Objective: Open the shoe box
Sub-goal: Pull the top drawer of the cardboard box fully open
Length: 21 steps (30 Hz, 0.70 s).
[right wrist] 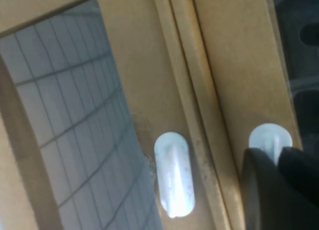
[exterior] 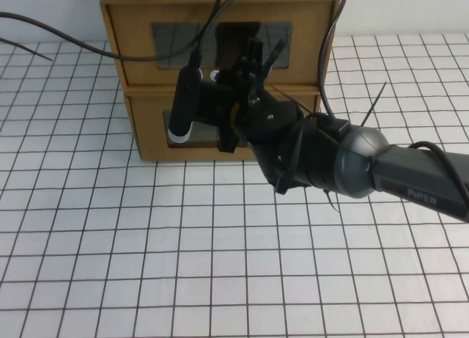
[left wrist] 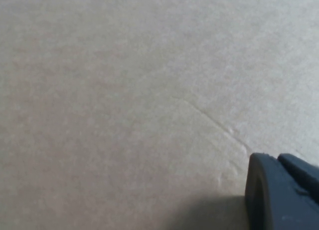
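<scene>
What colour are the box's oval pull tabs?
White tabs; clearest in right wrist view, right gripper at one. Left gripper faces plain cardboard.

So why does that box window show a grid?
Right wrist view: the window mirrors the checked table; the right gripper, at a white tab, is blurred. Left wrist view: left gripper shadows bare cardboard. High view: even light.
</scene>
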{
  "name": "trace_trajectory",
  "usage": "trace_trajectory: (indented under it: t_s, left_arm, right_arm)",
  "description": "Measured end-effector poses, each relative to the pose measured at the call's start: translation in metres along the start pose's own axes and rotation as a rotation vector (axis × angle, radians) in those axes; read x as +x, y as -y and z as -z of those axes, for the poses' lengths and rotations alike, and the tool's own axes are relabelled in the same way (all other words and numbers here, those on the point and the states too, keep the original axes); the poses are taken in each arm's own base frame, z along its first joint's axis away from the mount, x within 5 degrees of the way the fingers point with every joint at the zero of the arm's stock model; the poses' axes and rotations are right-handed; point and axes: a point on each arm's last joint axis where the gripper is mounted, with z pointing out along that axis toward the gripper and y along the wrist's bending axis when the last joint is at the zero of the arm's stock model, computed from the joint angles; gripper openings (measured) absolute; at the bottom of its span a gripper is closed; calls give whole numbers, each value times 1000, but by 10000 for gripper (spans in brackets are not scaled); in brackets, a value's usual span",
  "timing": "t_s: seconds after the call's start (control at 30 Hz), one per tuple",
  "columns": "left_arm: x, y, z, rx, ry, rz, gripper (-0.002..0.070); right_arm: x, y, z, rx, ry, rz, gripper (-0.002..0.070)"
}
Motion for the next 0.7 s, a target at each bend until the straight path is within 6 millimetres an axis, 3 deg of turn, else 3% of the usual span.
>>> trace_trajectory:
  t_s: [0.43,0.7]
  left_arm:
    - [0,0,0,1,-1,2,-2]
    - [0,0,0,3,-1,4,-2]
  right_arm:
    - [-3,-2,3,12,-13,40,13]
    - [-4,-8,22,-18,-7,66,12]
